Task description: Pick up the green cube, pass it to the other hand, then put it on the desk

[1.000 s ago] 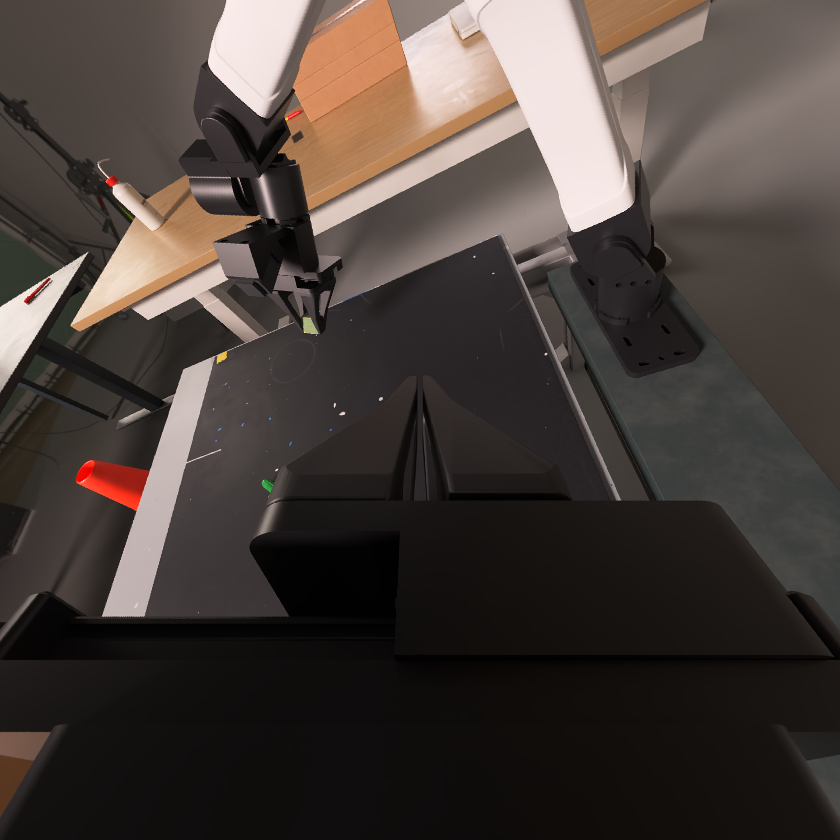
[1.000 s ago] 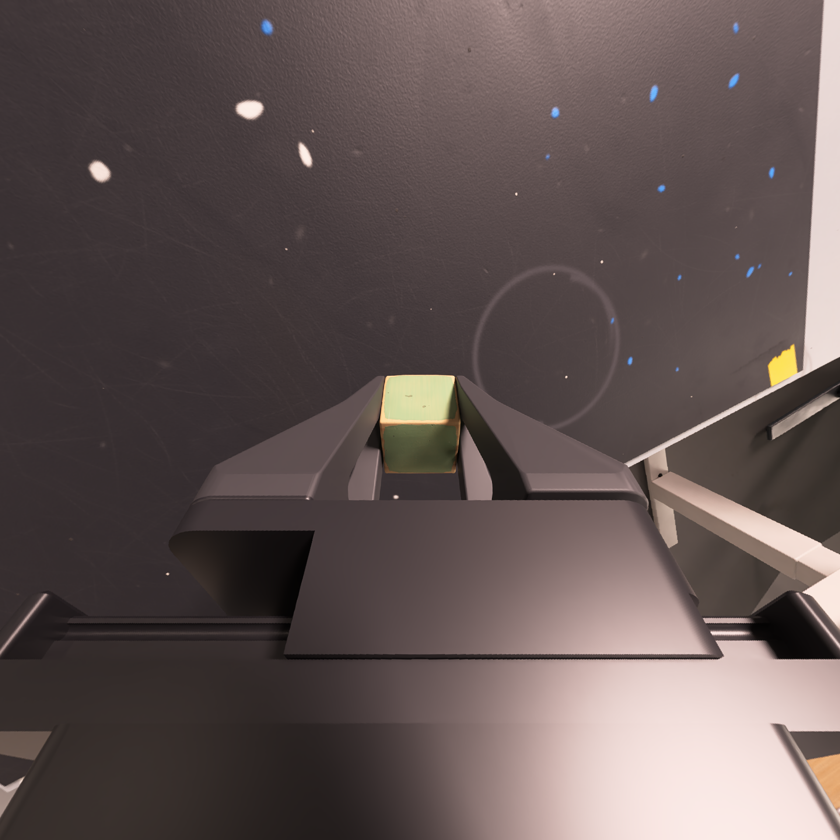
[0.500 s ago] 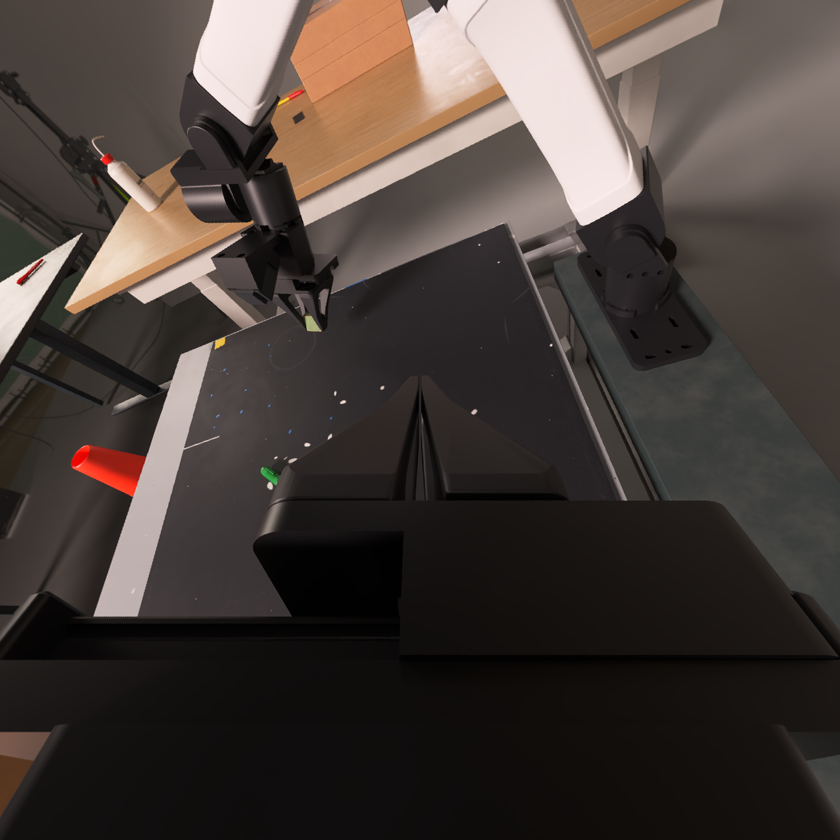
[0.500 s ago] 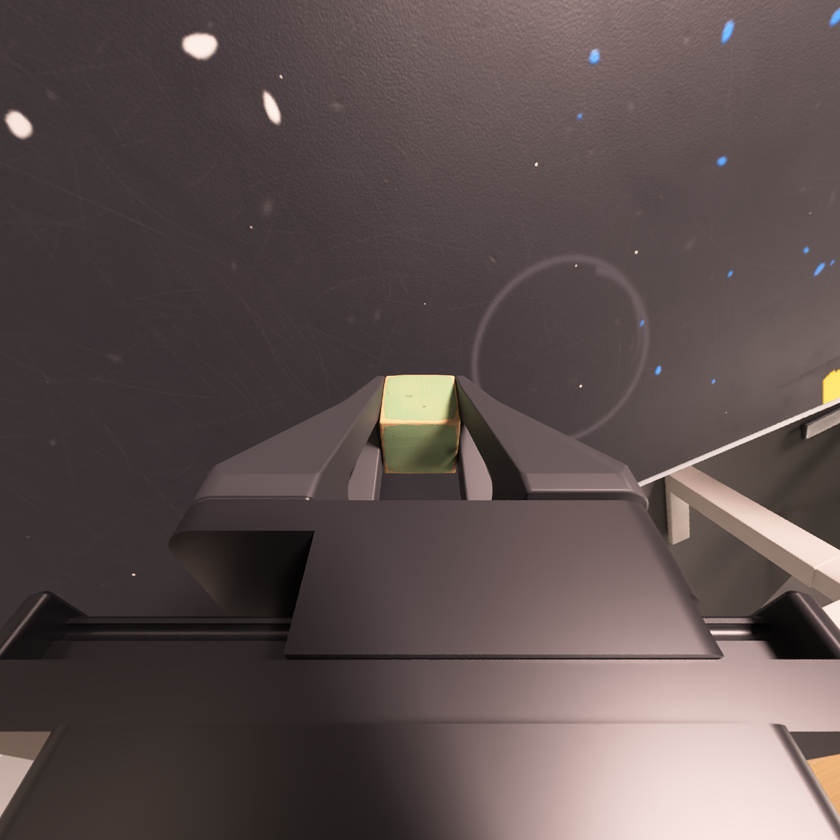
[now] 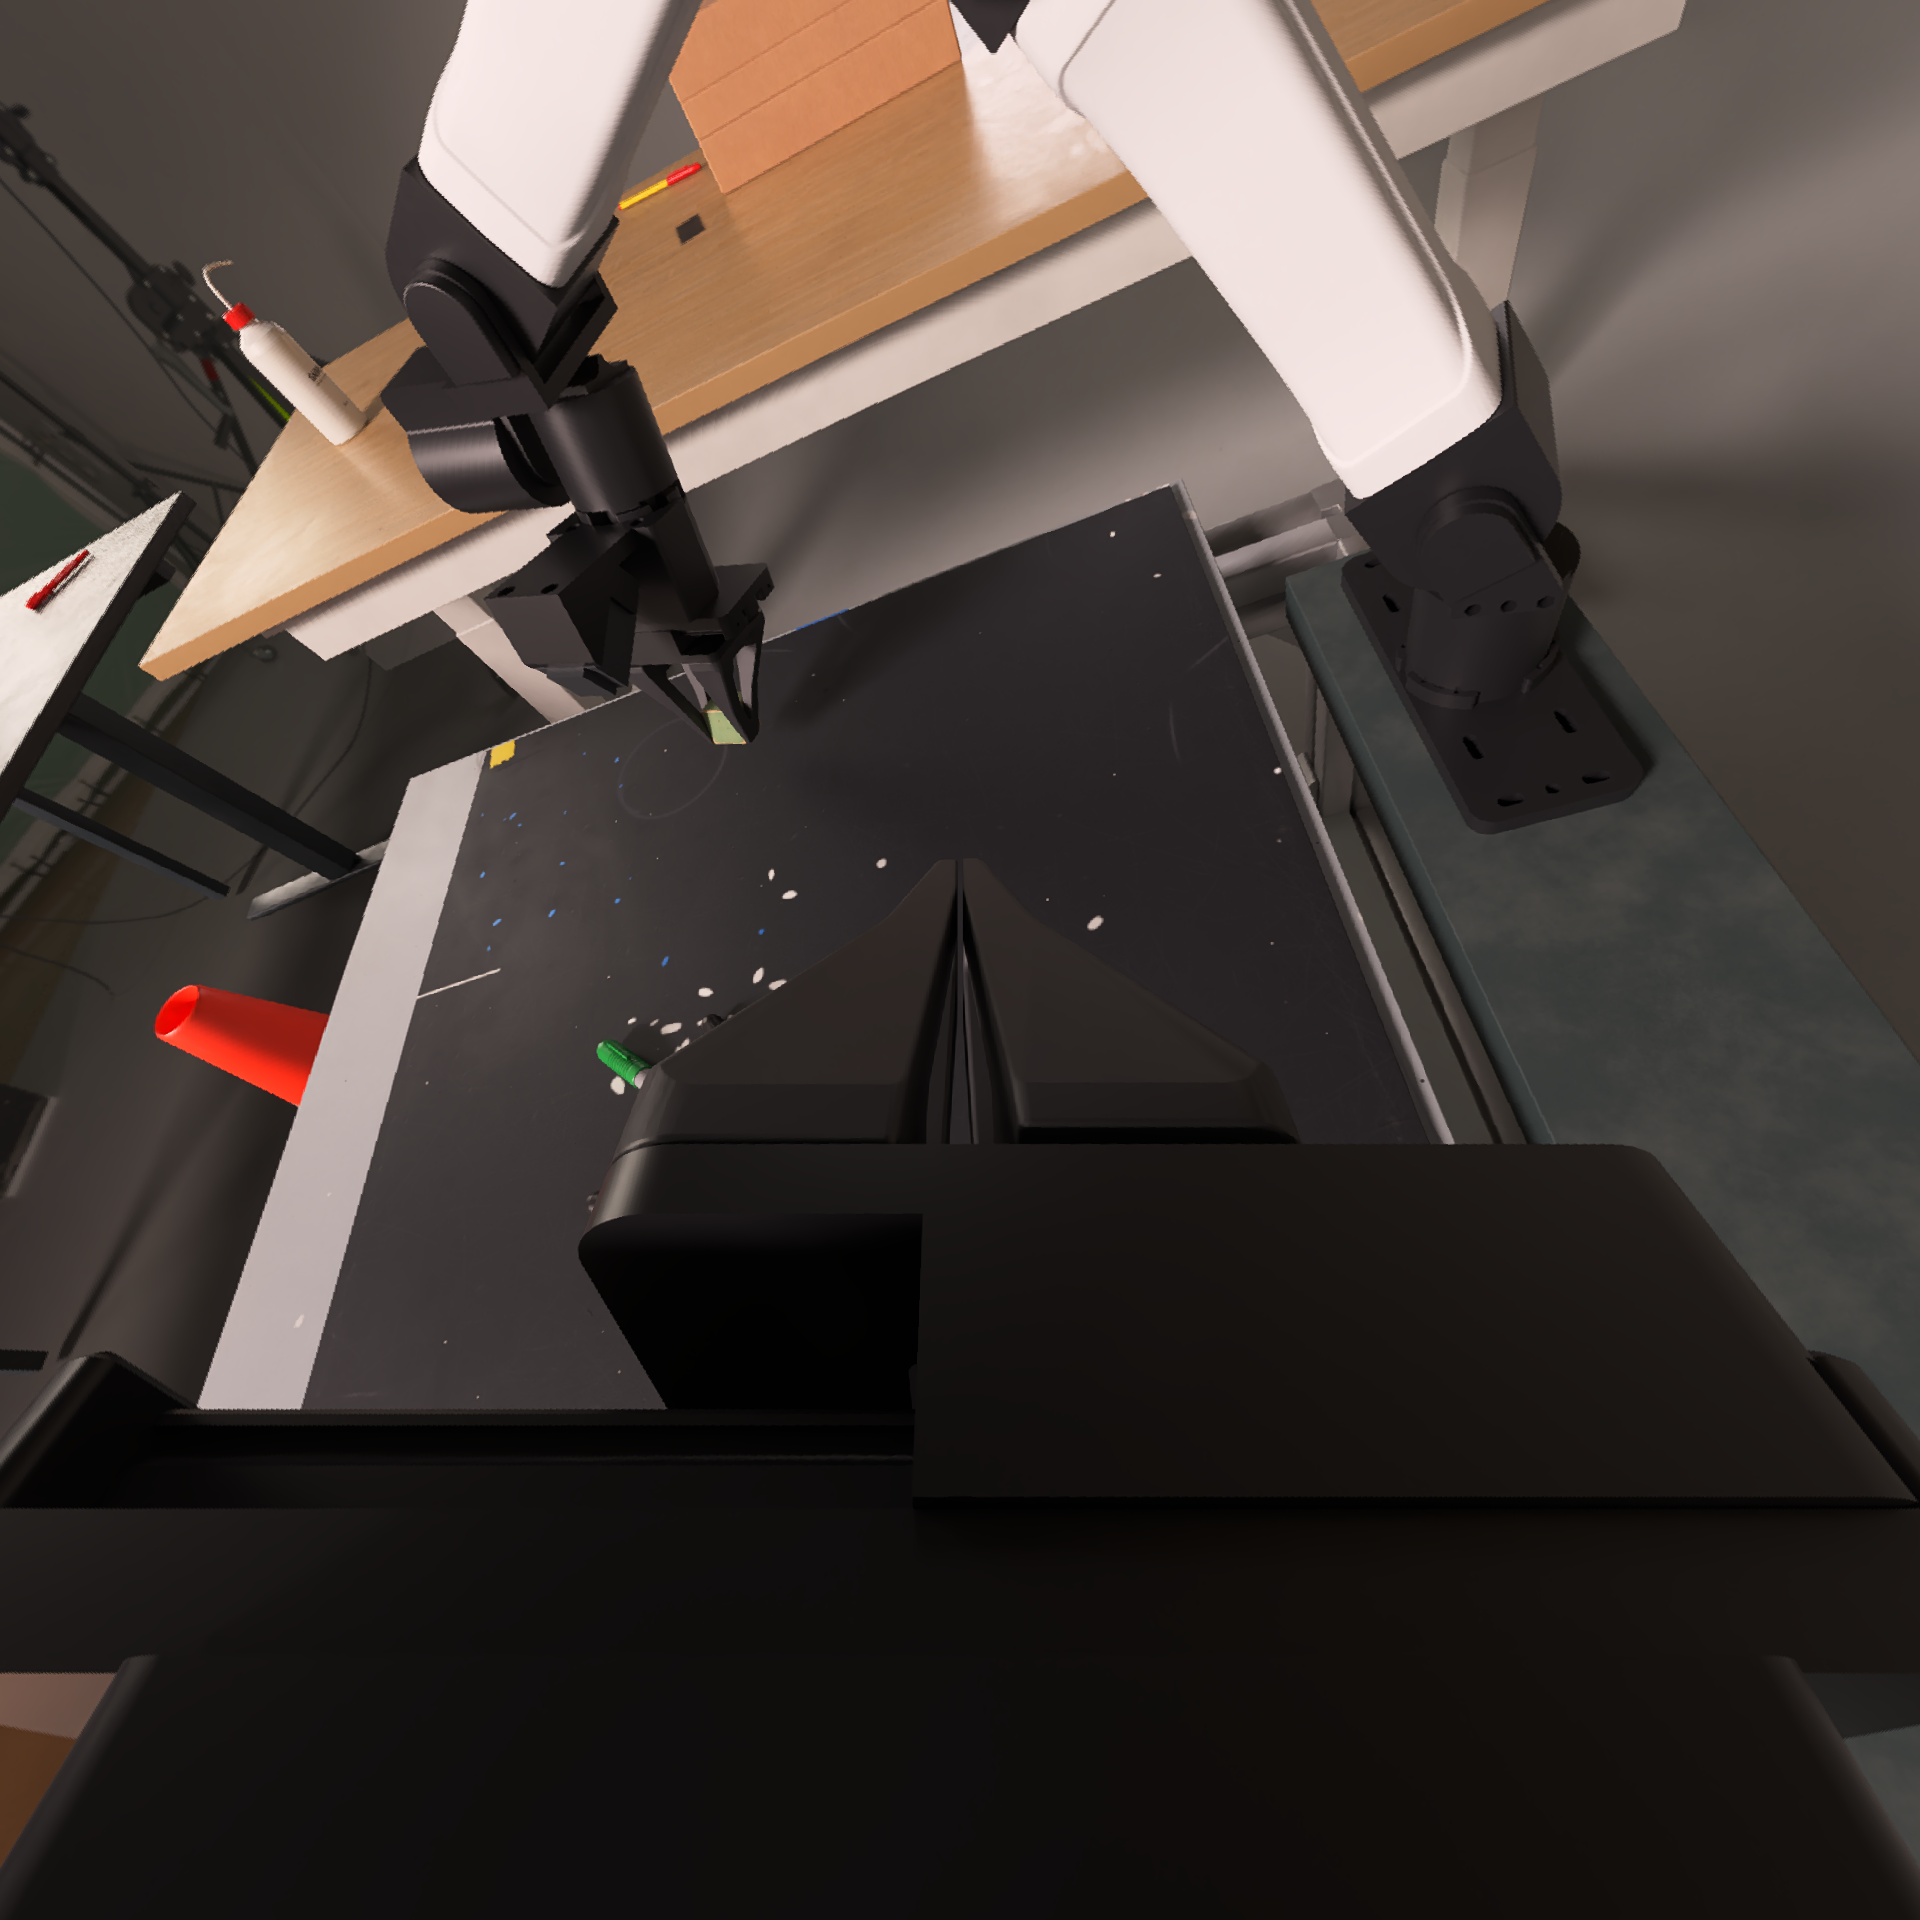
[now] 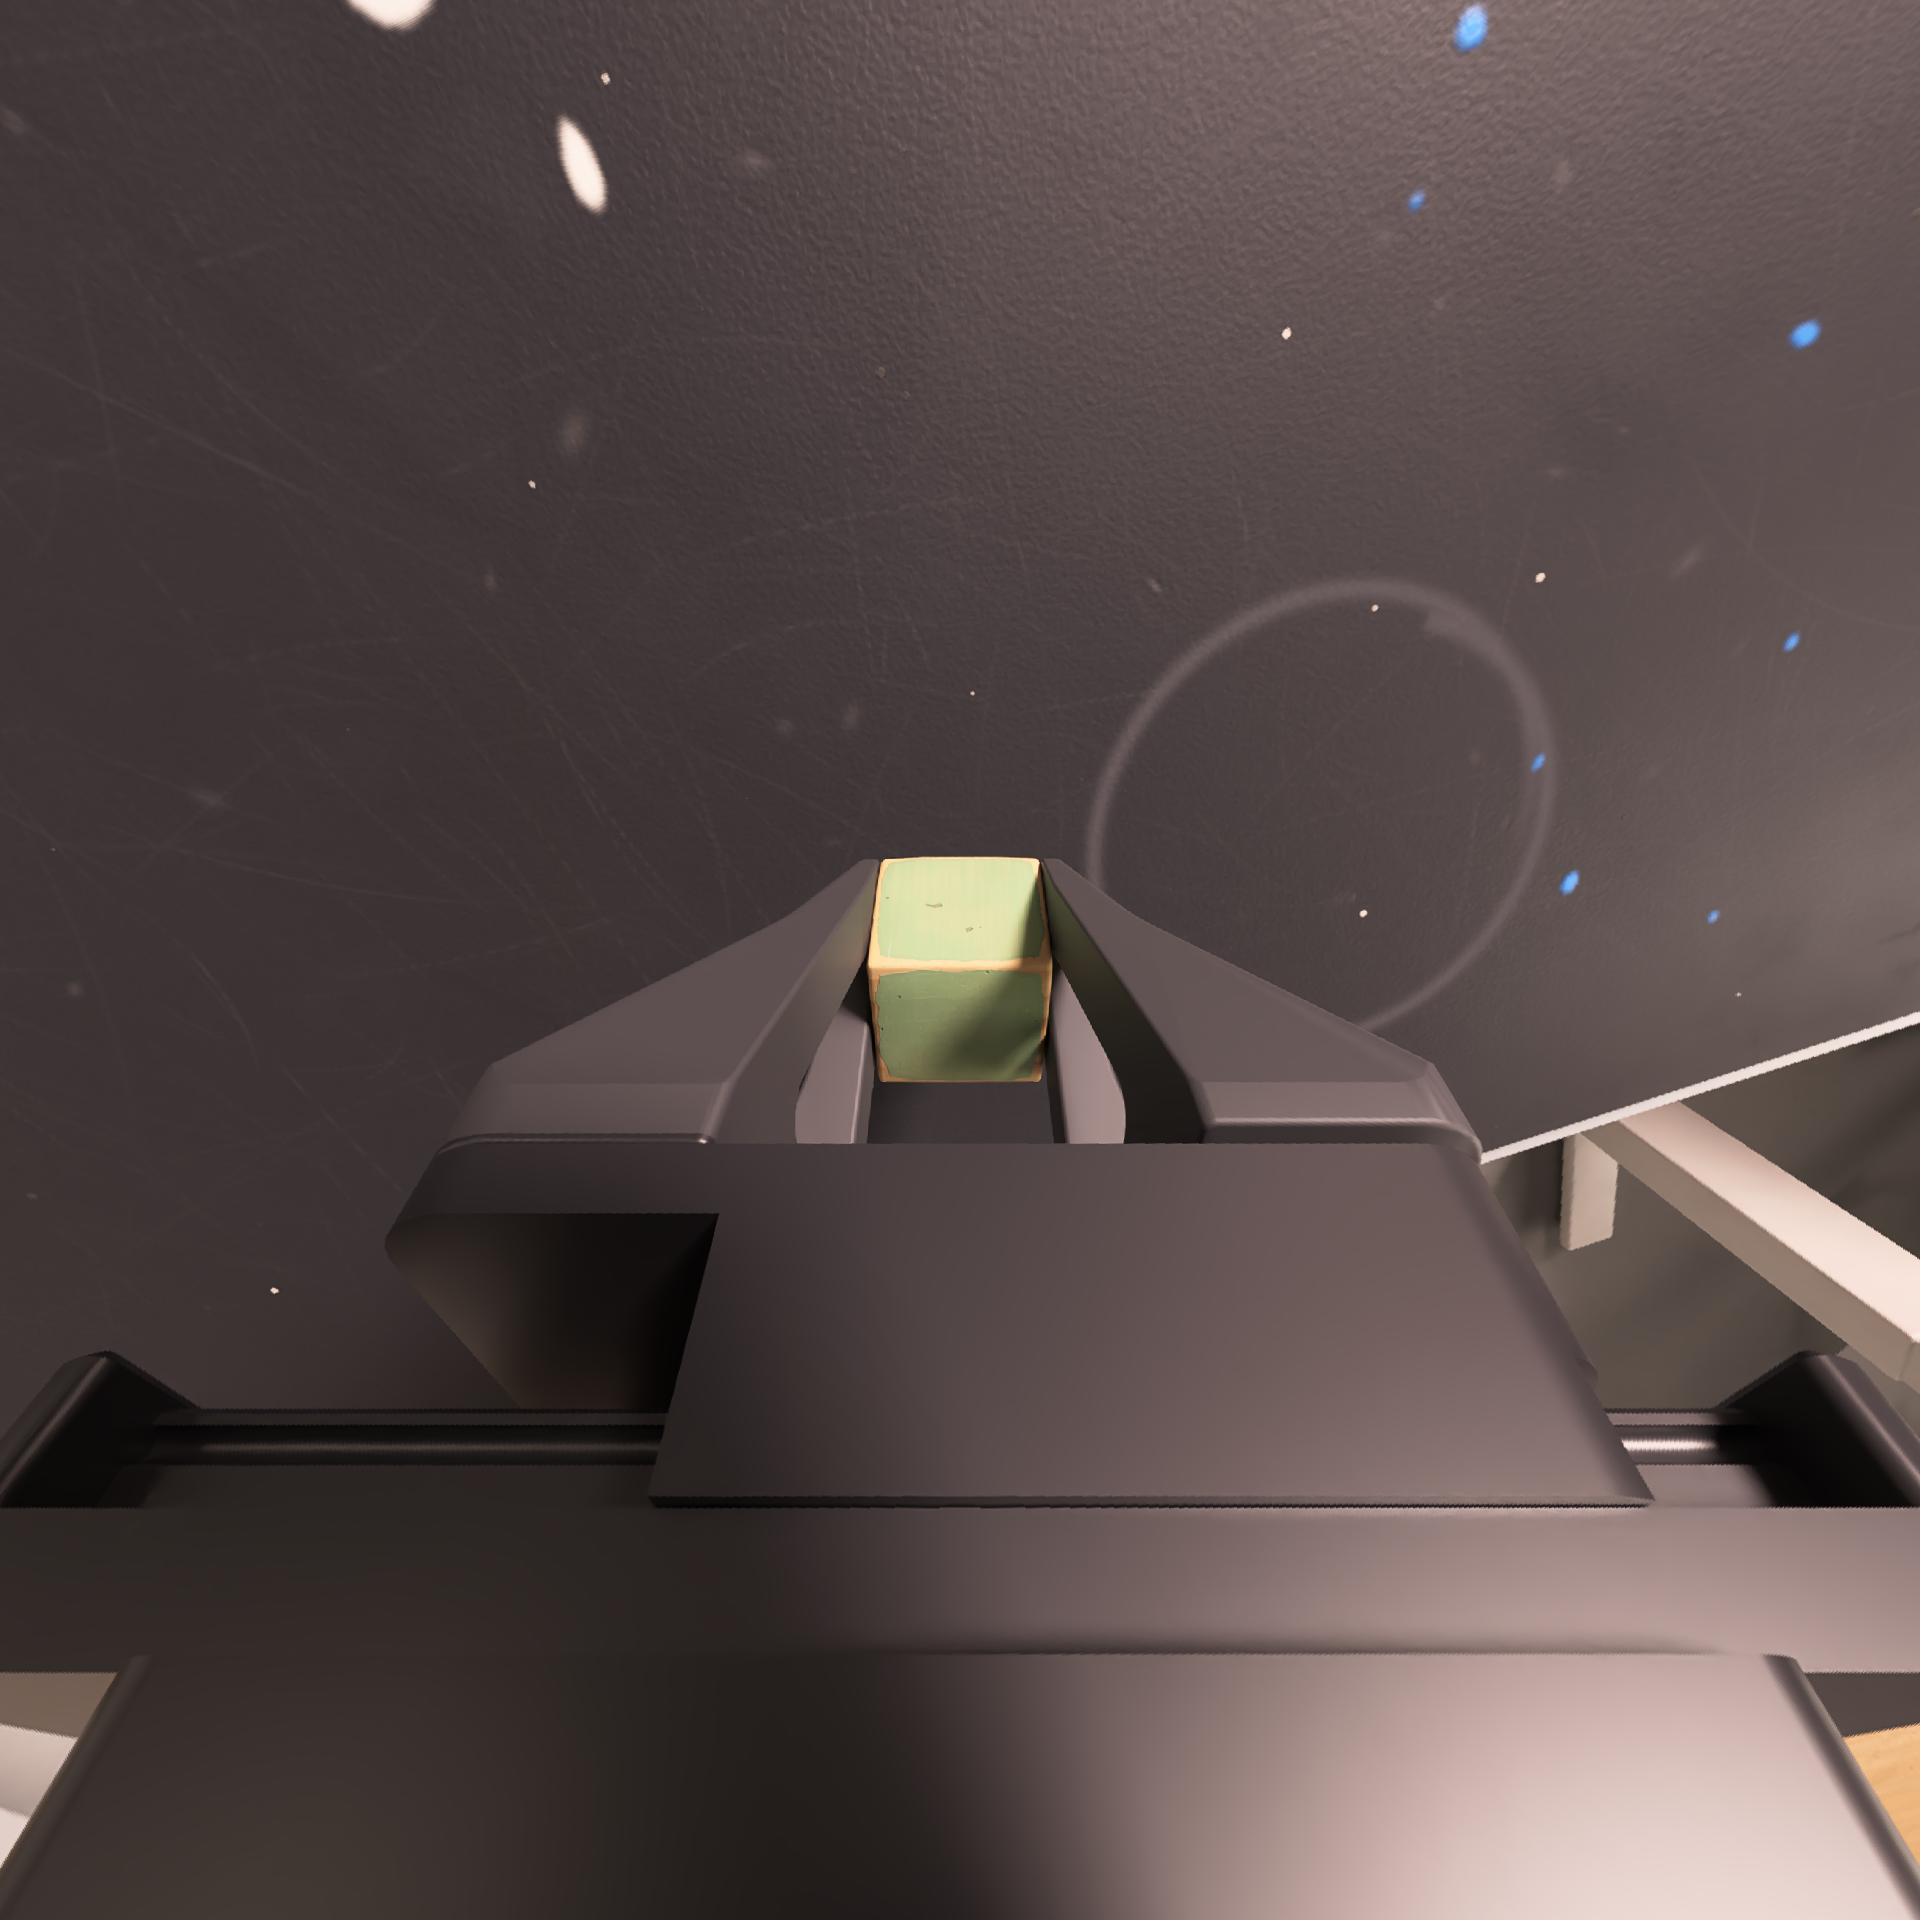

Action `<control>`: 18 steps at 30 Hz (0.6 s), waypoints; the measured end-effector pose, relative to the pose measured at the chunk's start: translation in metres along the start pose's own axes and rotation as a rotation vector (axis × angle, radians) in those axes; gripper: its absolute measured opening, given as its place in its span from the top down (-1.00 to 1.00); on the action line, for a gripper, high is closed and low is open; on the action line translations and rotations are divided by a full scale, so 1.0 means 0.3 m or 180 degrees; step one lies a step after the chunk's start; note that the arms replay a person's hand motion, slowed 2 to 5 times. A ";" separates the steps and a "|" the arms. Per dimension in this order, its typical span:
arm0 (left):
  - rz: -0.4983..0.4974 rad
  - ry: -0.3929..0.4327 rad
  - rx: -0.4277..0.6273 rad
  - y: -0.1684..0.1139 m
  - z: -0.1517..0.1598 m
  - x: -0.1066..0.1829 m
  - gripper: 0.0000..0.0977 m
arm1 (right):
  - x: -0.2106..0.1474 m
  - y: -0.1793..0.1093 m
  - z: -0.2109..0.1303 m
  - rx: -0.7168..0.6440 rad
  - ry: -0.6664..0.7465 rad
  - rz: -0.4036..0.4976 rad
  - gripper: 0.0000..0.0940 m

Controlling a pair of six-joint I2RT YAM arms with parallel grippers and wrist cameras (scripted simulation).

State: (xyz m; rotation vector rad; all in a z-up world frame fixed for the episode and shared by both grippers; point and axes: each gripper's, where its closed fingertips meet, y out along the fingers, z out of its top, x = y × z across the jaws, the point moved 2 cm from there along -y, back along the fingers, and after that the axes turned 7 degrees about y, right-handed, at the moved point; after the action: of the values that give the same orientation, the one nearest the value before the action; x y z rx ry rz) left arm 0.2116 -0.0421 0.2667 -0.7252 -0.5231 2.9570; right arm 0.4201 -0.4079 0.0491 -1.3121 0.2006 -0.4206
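The green cube point(image 6: 958, 966), pale green with tan edges, sits clamped between the fingertips of my right gripper point(image 6: 958, 883), above the dark desk point(image 6: 727, 520). In the left wrist view the right gripper point(image 5: 727, 717) hangs near the desk's far left part with the cube point(image 5: 724, 724) at its tips, close to the surface. My left gripper point(image 5: 961, 878) is shut and empty, its fingers pressed together, held above the middle of the desk point(image 5: 1039, 727), well apart from the cube.
A small green marker cap point(image 5: 620, 1060) lies on the desk by my left gripper. A red cone point(image 5: 234, 1039) lies off the left edge. A wooden table point(image 5: 779, 291) with a cardboard box point(image 5: 810, 83) and white bottle point(image 5: 291, 374) stands beyond. The right arm's base point(image 5: 1486, 665) is at right.
The right gripper has carried the cube lower and closer to the desk, drifting toward the faint ring mark. My left gripper has moved slightly forward and stays shut.
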 end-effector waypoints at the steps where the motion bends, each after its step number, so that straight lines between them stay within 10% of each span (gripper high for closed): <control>1: -0.0001 -0.0004 -0.0003 0.001 -0.002 -0.001 0.98 | 0.000 0.003 -0.001 -0.0013 0.0000 0.0017 0.47; 18: -0.0026 -0.0070 -0.0077 0.013 -0.027 -0.007 0.98 | 0.004 0.040 -0.013 -0.0199 -0.0023 0.0183 0.47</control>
State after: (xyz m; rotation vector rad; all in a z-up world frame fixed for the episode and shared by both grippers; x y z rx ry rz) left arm 0.2173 -0.0435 0.2597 -0.6919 -0.5630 2.9594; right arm 0.4220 -0.4095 0.0367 -1.3659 0.2464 -0.3630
